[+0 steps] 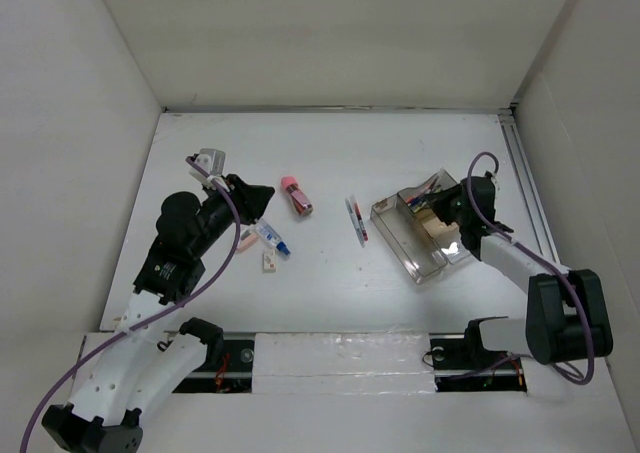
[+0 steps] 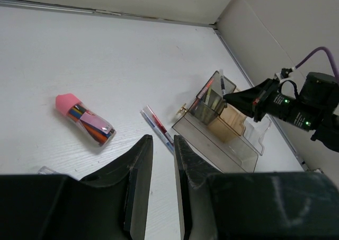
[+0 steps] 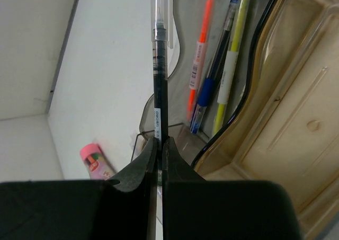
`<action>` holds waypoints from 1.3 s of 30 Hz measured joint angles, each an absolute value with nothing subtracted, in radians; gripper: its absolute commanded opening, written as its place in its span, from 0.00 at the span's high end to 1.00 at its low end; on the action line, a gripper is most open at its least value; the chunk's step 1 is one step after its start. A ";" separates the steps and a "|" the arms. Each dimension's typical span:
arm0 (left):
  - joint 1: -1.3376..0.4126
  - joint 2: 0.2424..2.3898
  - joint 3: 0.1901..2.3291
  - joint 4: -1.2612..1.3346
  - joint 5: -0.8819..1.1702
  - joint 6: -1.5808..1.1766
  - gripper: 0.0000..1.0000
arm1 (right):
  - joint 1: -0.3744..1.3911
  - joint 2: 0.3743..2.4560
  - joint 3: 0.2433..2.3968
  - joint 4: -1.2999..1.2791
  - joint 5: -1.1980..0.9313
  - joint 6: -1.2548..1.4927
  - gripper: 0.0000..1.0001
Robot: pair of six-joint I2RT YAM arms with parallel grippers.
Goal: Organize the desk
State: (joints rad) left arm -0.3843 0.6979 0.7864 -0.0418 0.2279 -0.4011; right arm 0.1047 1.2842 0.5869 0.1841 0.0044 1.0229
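Observation:
The white desk (image 1: 330, 153) holds loose stationery. My right gripper (image 3: 159, 142) is shut on a black pen (image 3: 159, 81) and holds it over the pen slot of the clear organizer tray (image 1: 405, 245), where an orange, a blue and a yellow pen (image 3: 229, 65) lie. In the top view the right gripper (image 1: 441, 206) hangs over the tray's far end. My left gripper (image 2: 163, 144) is open and empty, its jaws a narrow gap apart, above the desk at the left (image 1: 262, 199). A pink-capped tube (image 1: 296, 195) and two pens (image 1: 356, 219) lie between the grippers.
A small blue-and-white item (image 1: 272, 237), a small eraser (image 1: 269, 261) and a pink piece (image 1: 245, 239) lie beside the left gripper. White walls enclose the desk. A metal rail (image 1: 528, 188) runs along the right edge, close to the tray.

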 measured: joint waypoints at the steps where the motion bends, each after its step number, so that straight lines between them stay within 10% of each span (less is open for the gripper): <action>1: -0.384 0.698 0.786 -0.041 0.228 -0.401 0.81 | 0.105 1.295 0.585 0.197 -0.010 1.033 1.00; 13: -0.384 0.697 0.786 -0.042 0.229 -0.401 0.81 | 0.106 1.320 0.553 0.276 -0.036 1.103 0.87; 19: -0.384 0.696 0.786 -0.042 0.229 -0.402 0.81 | 0.117 1.315 0.528 0.281 -0.004 1.113 0.63; 25: -0.384 0.698 0.786 -0.042 0.229 -0.401 0.81 | 0.142 1.255 0.509 0.277 0.027 1.111 0.72; 28: -0.384 0.696 0.786 -0.042 0.228 -0.402 0.81 | 0.209 1.177 0.493 0.272 0.072 1.083 1.00; 34: -0.384 0.696 0.786 -0.041 0.228 -0.402 0.81 | 0.482 1.115 0.485 0.312 0.152 0.980 1.00; 39: -0.384 0.698 0.786 -0.042 0.229 -0.402 0.81 | 0.638 1.293 0.559 0.278 0.184 0.883 0.80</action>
State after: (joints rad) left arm -0.3843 0.6975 0.7864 -0.0418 0.2287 -0.4015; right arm 0.6380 1.2930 0.5587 0.2783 0.1837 0.8829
